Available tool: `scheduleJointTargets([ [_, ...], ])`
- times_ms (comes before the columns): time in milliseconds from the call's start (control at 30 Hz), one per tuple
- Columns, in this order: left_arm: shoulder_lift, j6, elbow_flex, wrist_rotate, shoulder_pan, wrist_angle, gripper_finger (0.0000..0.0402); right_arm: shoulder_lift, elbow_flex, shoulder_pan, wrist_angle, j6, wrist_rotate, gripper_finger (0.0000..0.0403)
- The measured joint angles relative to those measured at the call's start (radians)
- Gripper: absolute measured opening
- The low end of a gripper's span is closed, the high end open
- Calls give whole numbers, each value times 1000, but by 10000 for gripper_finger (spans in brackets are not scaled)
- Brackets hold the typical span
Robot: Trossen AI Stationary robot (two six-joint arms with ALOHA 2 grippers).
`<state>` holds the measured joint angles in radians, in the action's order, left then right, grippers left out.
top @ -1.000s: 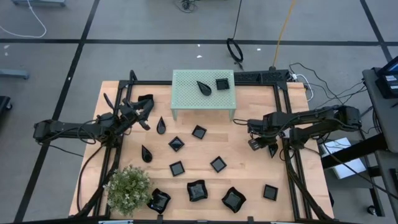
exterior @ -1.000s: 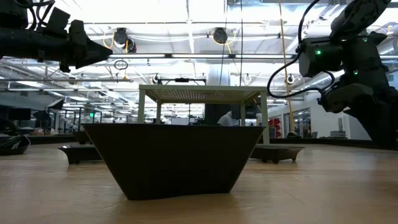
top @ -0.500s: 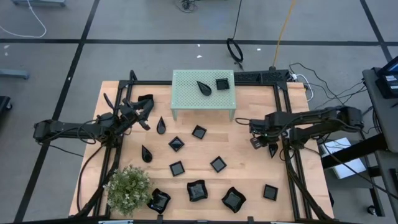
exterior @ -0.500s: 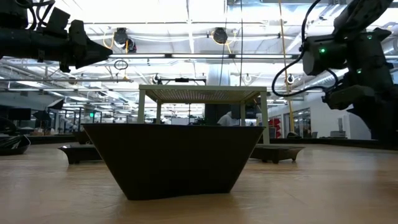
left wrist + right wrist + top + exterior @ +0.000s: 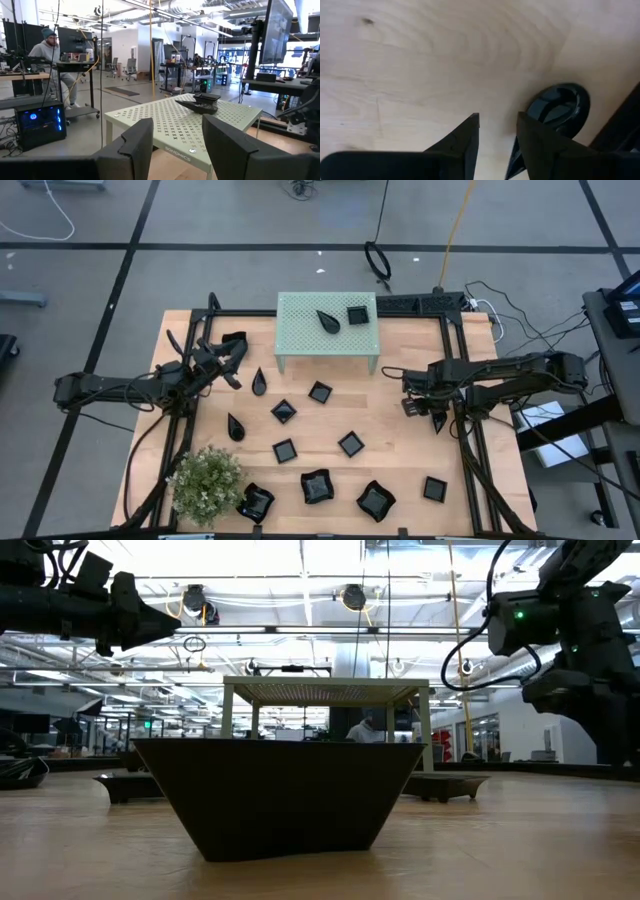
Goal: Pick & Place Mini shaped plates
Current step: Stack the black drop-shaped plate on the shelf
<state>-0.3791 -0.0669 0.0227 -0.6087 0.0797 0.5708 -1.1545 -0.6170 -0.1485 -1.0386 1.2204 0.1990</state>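
A wooden table (image 5: 400, 460) is seen from above, with many small shiny black plates spread over it. A mint-green stand (image 5: 300, 330) is set near the far edge of the table, and two plates are kept on top of it: a teardrop plate (image 5: 328, 320) and a small square plate (image 5: 357, 314), just beside each other. More small square plates (image 5: 351, 443) are laid out on the wood in front of the stand, and two more teardrop plates (image 5: 259, 382) are found nearer the left side. Three bigger wavy-edged plates (image 5: 317, 486) are lined up near the front edge, next to a green bushy plant (image 5: 205, 481) in the front left corner. The left gripper (image 5: 236, 360) is held up in the air at the left side of the table, pointed at the stand; its fingers (image 5: 131, 145) are parted and nothing is held between them. The right gripper (image 5: 412, 406) is held low close by a teardrop plate at the right side of the table, with its fingers (image 5: 461, 142) a little apart and nothing between them. No plate is touched by either gripper.
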Motion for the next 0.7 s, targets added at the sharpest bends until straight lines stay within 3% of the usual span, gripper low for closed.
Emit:
scheduleJointTargets([
  [100,0,0,0,0,0,0,173,0,0,0,7,6,2,117],
  [267,0,0,0,0,0,0,173,0,-49,-1,46,-96,-107,106],
  [433,0,0,0,0,0,0,173,1,-143,0,-90,-188,-147,108],
  [567,0,0,0,0,0,-1,173,0,-152,0,-202,-148,-139,127],
  [700,0,0,0,0,0,-1,173,-8,-125,0,-193,-77,-119,152],
])
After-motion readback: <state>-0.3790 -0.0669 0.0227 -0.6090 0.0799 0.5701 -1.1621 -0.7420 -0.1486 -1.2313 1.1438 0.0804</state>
